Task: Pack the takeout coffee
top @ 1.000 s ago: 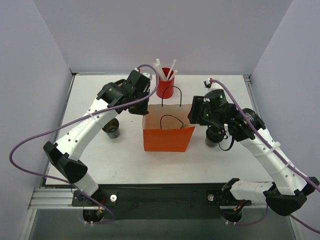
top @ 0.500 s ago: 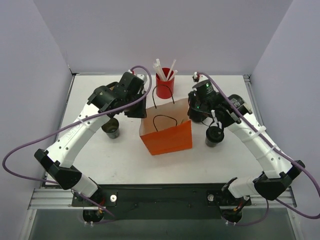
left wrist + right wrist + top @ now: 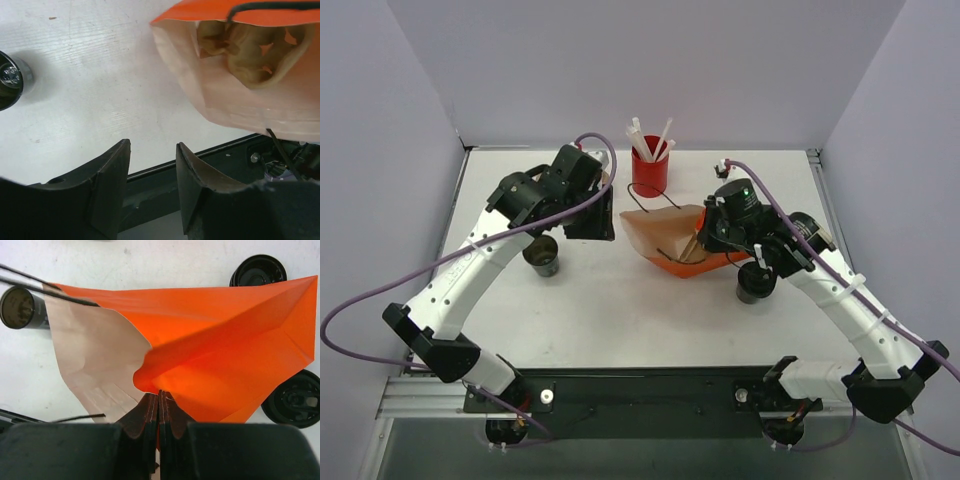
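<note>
1. The right gripper [image 3: 159, 396] was clamped on a fold of the orange bag [image 3: 672, 228], which leaned over with its mouth toward the left arm.
2. The left gripper [image 3: 152, 150] hung parted and empty near that mouth.
3. The left coffee cup [image 3: 541, 257] and the right coffee cup [image 3: 755, 285] stood on the table [image 3: 620, 320], outside the bag.

White table [image 3: 620, 320] in front of me carries several things. Orange paper bag [image 3: 670, 235] sits mid-table, tipped over, mouth facing 9 o'clock. From the bag: red cup of straws [image 3: 649, 178] upright at 12, dark cup [image 3: 542, 257] at 9, second dark cup [image 3: 754, 285] at 4, just beside the bag.
</note>
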